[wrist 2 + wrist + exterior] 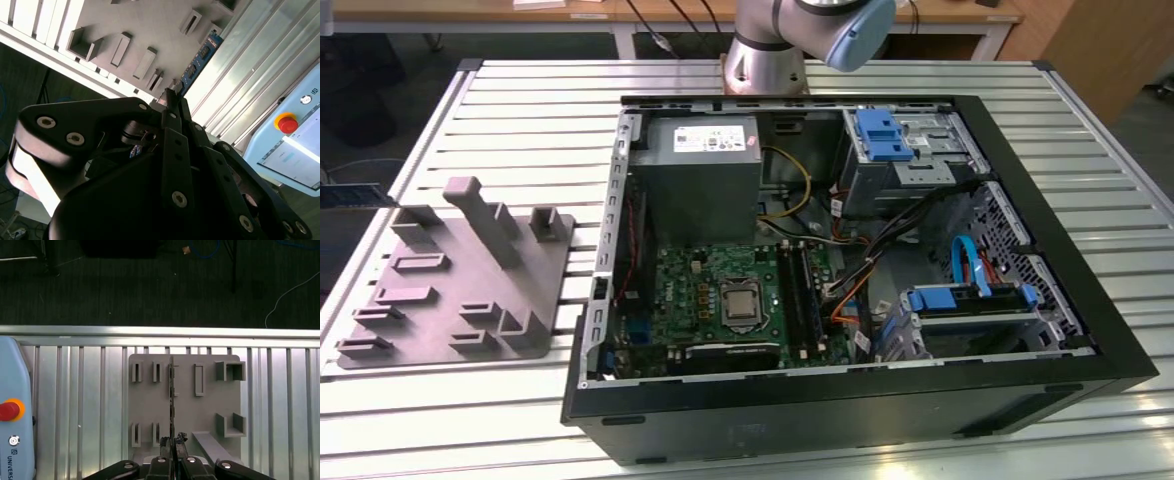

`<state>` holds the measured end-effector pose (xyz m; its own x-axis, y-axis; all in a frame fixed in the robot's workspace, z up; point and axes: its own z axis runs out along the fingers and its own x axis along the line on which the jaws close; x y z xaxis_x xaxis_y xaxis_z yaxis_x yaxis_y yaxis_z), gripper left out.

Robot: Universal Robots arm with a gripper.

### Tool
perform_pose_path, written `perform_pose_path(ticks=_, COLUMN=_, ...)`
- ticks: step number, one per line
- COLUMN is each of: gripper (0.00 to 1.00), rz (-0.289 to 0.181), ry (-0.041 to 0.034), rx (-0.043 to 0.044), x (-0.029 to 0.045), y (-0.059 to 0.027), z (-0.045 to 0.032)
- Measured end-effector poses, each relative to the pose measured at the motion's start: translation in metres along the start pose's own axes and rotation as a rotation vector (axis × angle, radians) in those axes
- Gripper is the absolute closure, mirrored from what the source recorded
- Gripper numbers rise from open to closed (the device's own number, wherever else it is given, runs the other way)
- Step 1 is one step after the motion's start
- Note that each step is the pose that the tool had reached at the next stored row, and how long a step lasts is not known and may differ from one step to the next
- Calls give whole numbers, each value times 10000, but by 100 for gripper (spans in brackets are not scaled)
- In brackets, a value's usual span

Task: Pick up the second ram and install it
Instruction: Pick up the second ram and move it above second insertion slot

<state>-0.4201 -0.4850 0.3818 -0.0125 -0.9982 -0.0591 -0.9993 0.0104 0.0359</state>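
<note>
In both wrist views my gripper is shut on the second ram, a thin dark stick seen edge-on that reaches out from the fingertips. In the second wrist view the second ram shows its blue board with dark chips. It hangs above the grey fixture tray, apart from it, over the row of slots. The exterior view has the tray at its left, beside the open computer case. Inside the case lies the green motherboard with long dark memory slots next to the processor socket.
The tray carries several upright blocks and a tall post. A pendant with a red stop button lies on the slatted table near the tray. The table edge and dark floor are beyond. Cables and blue drive bays crowd the case.
</note>
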Motion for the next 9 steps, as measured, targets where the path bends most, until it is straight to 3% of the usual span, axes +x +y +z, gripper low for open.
perform_pose_path(ticks=5, gripper=86, rz=-1, ry=2, rx=-3, x=0, y=-4, z=-3)
perform_pose_path(ticks=9, gripper=86, rz=-1, ry=2, rx=-3, x=-1, y=-83, z=-5)
